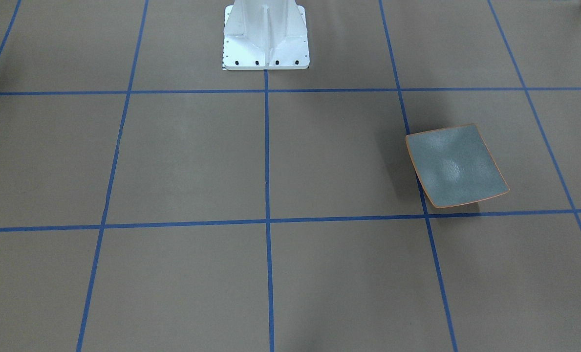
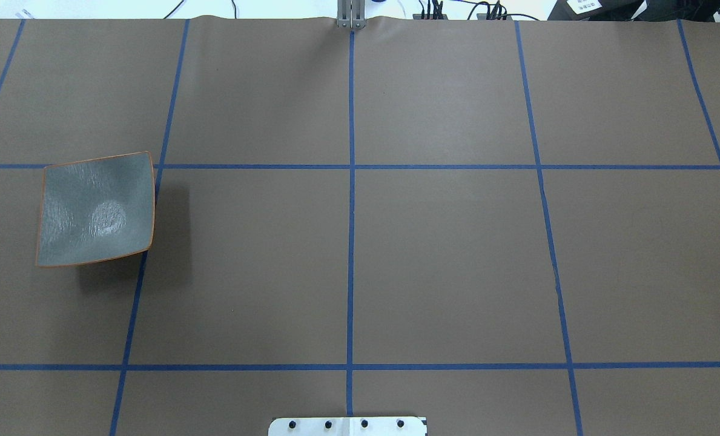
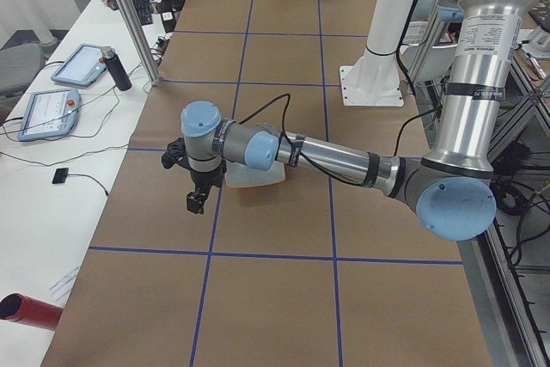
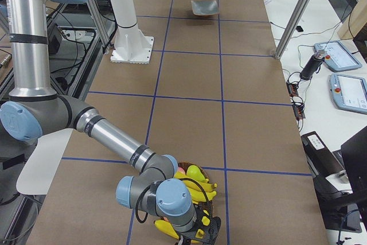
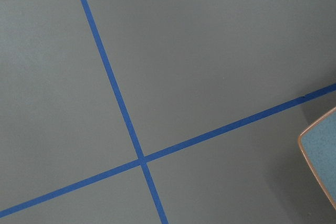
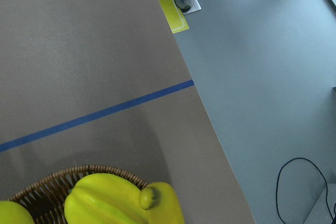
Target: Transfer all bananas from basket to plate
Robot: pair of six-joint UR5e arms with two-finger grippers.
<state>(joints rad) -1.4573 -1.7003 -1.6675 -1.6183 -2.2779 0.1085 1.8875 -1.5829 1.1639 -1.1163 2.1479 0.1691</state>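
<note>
The left gripper (image 3: 196,202) is wide open and hangs just beside the plate (image 1: 456,166); you cannot tell from the side views whether the right gripper (image 4: 207,229), at the basket (image 6: 37,190), is wide or narrow. The bananas (image 4: 202,192) lie in the basket, well apart from the bare plate along the counter (image 2: 444,266)

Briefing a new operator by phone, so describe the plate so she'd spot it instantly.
On the brown table gridded with blue tape, look to the robot's left half. The plate sits there at a tape line: a square grey-blue dish with a thin orange rim and upturned corners, empty, unlike the fruit-filled wicker basket at the table's opposite end.
</note>
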